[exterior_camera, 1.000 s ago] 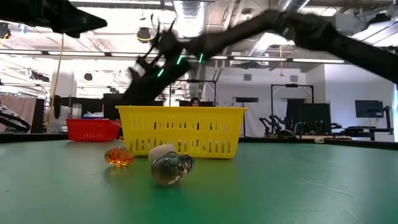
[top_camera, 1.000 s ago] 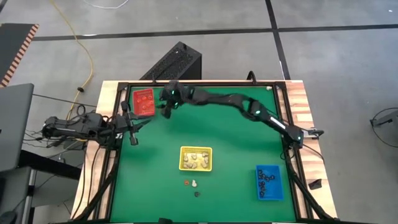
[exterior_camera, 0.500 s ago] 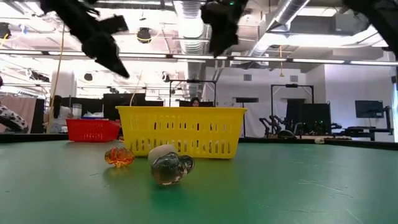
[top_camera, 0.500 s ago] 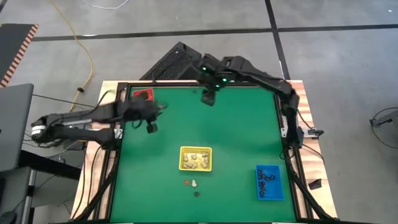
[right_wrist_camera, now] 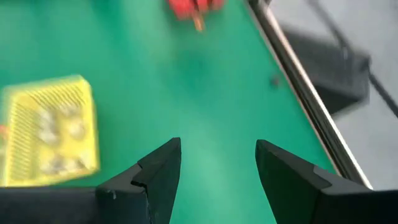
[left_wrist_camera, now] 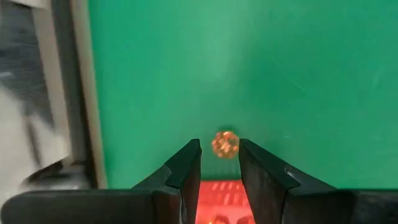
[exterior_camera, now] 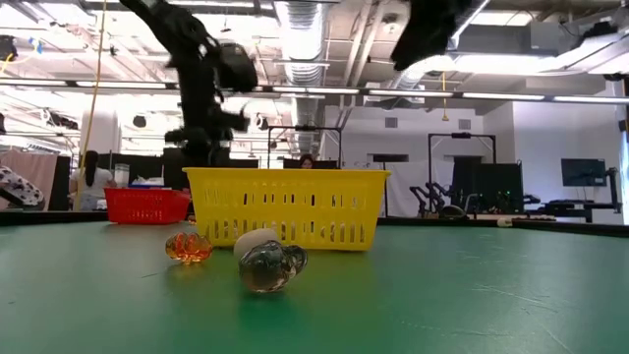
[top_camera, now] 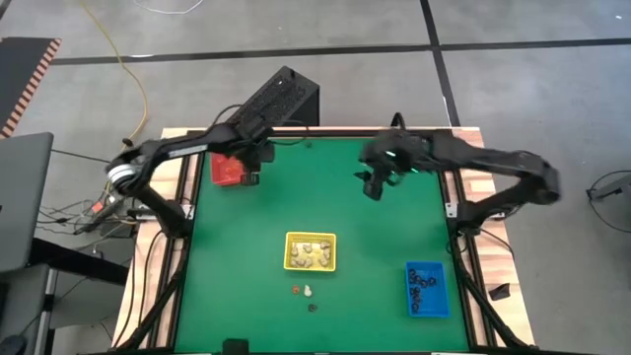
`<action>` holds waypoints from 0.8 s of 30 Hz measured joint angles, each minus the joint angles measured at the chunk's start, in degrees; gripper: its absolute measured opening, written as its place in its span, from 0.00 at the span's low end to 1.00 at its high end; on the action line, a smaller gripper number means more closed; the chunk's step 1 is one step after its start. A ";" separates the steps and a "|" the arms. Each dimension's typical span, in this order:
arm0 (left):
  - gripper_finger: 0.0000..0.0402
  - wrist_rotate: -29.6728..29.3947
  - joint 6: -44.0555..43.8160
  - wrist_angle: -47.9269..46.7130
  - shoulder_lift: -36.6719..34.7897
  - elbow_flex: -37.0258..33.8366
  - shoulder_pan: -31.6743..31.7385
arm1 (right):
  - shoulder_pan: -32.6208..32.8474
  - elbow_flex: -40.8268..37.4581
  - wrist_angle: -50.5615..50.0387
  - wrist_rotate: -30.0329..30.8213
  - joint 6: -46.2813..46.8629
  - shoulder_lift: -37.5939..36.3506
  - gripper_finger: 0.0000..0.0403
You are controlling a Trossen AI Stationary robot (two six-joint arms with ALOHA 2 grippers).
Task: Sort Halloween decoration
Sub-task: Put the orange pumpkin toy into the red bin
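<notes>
From above, the left pincer hangs over the red tray at ten o'clock on the green surface; only its wrist view shows an orange-brown trinket between its parted fingertips, seemingly loose rather than gripped; the right pincer hovers at one o'clock, spread and empty; the low view also shows three loose trinkets before the yellow tray; the blue tray sits at four o'clock.

Wide bare green mat left open at centre, yellow tray and three loose trinkets set near, red tray far left, blue tray near right.
</notes>
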 joint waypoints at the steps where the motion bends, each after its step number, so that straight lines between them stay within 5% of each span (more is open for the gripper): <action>1: 0.25 1.18 1.36 -0.13 1.89 0.20 0.57 | 0.81 -4.11 4.47 0.53 0.93 -3.20 0.59; 7: 0.27 2.50 4.46 -1.80 8.22 0.24 1.59 | 6.28 -24.89 27.09 3.34 3.14 -16.82 0.59; 12: 0.32 1.42 6.39 -1.37 8.80 0.07 1.62 | 9.48 -34.05 34.22 4.25 4.44 -22.87 0.59; 24: 0.40 2.95 6.53 2.75 8.80 -1.16 2.34 | 9.11 -35.42 35.29 4.19 5.31 -24.48 0.59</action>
